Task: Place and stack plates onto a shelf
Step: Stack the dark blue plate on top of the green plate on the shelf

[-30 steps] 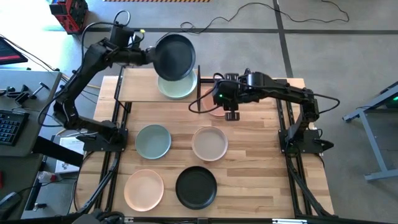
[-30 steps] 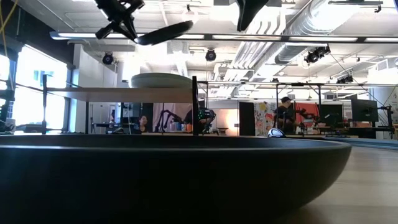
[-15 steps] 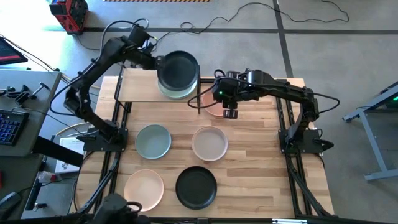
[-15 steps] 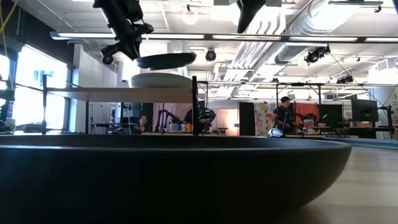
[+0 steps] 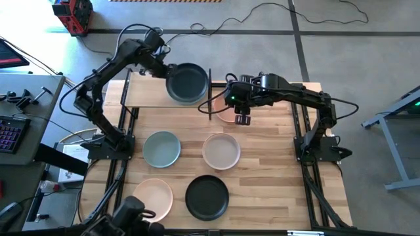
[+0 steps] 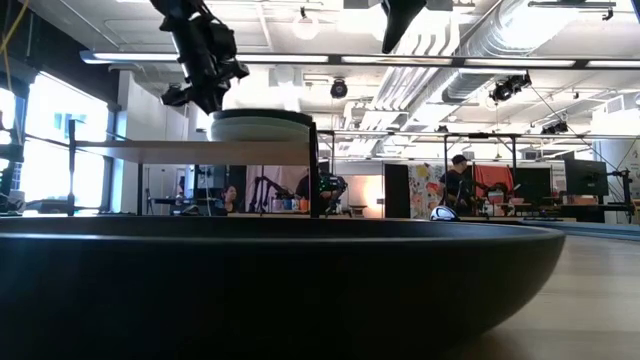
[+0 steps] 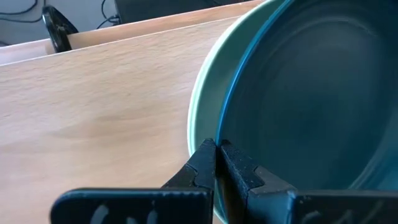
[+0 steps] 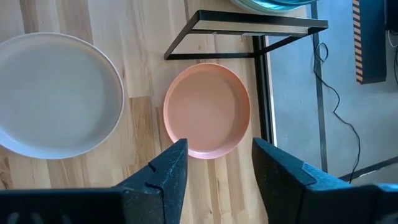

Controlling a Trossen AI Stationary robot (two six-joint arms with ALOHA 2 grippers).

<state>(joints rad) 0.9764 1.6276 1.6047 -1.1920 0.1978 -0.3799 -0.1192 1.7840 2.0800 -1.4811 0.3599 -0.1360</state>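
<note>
A light-wood plank table (image 5: 262, 177) is sitting on a grey floor; the low view is showing an open workshop with ceiling pipes. Seven round matte plates are showing: five on the table, two stacked on the small wooden shelf (image 5: 147, 92), upper centre. The left end effector (image 5: 165, 71) is clenching the rim of the black plate (image 5: 187, 82) lying on a pale green plate (image 7: 202, 109). The right end effector (image 8: 214, 162) is hanging released above the salmon plate (image 8: 208, 109).
</note>
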